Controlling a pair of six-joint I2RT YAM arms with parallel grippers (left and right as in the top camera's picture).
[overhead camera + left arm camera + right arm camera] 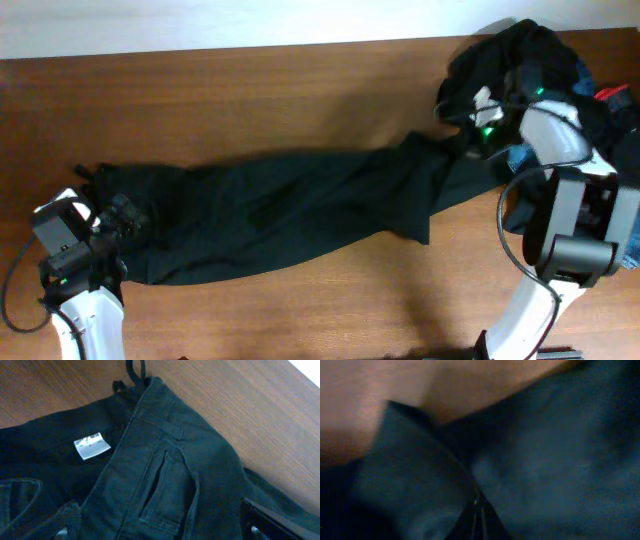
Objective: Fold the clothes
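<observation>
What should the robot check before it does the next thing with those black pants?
1. Right fingers shut on a leg end of the black pants: ok.
2. Left fingers holding the waistband: not ok, open above it.
3. Pants stretched lengthwise across the table: ok.
4. Leg end clear of the clothes pile: cannot tell, the right arm hides it.

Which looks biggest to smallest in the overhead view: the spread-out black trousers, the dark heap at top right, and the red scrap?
1. black trousers, spread out long, clearly largest.
2. dark heap, partly hidden by the right arm, so likely bigger than it looks.
3. red scrap, only a sliver showing.
</observation>
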